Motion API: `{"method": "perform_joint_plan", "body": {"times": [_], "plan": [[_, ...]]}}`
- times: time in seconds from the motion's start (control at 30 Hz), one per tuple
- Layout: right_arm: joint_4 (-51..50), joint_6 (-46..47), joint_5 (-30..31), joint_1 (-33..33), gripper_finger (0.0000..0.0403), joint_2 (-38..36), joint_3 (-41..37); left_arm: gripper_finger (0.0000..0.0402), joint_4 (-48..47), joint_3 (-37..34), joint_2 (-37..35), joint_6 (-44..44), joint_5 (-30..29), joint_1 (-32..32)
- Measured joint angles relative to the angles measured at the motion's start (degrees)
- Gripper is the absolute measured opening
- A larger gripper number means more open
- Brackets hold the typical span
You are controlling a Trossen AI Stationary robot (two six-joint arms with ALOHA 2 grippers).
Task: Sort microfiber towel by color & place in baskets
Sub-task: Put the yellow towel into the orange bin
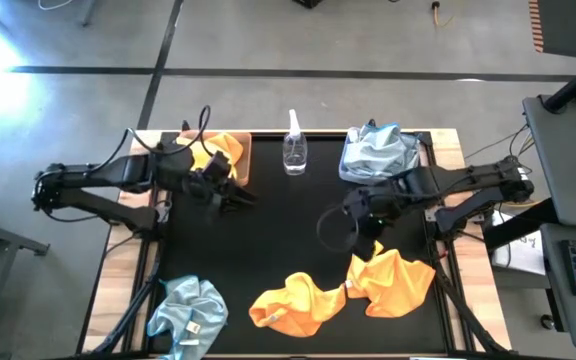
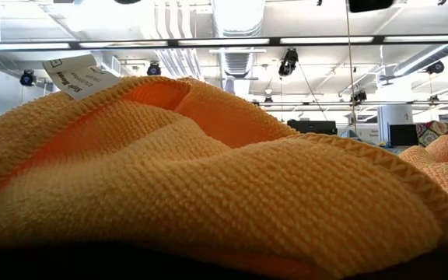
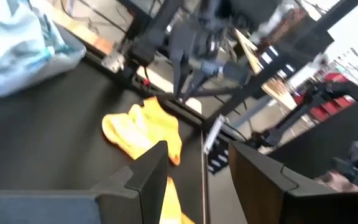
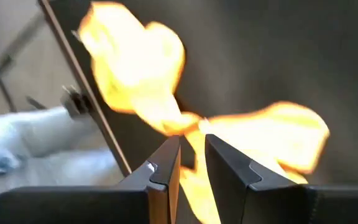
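orange towel (image 1: 393, 280) lies just beneath the narrowly parted, empty right claw (image 1: 366, 232) (left claw (image 1: 240, 197) wide open).

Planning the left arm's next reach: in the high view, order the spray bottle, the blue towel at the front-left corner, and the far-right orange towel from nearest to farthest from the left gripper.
From the left gripper:
1. Spray bottle, table's back middle.
2. Blue towel, front-left corner.
3. Far-right orange towel, front right, under the right gripper.

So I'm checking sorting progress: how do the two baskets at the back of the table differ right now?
The tan basket sits back left and holds an orange towel; the grey-blue basket sits back right and holds pale blue towels. The tan one looks opaque, the grey-blue one translucent. Both are shallow and flank the spray bottle.
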Motion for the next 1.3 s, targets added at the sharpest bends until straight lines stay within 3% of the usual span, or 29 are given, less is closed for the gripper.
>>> {"method": "perform_joint_plan", "body": {"times": [0.27,0.5,0.8,1.03,1.3], "plan": [[-10.85,0.22,0.55,6.73,0.0068,-0.04,0.0,0.0153,-3.38,11.6,8.31,1.99,-12.81,-9.17],[-11.64,-0.87,1.1,11.24,0.0068,-0.04,0.0,0.0153,-19.84,21.41,18.89,-2.4,-24.15,-13.38],[-13.4,-1.43,2.15,14.04,0.0068,-0.79,0.0,0.0153,-31.49,32.61,32.02,-10.09,-19.75,-18.01],[-13.39,-2.79,2.23,14.04,0.0068,-0.83,0.0,0.0153,-43.67,44.77,42.63,-15.03,-19.56,-21.21],[-13.37,-4.59,2.21,14.04,0.0068,-0.83,0.0,0.0153,-54.76,59.81,56.46,-14.37,-17.52,-23.08]]}}
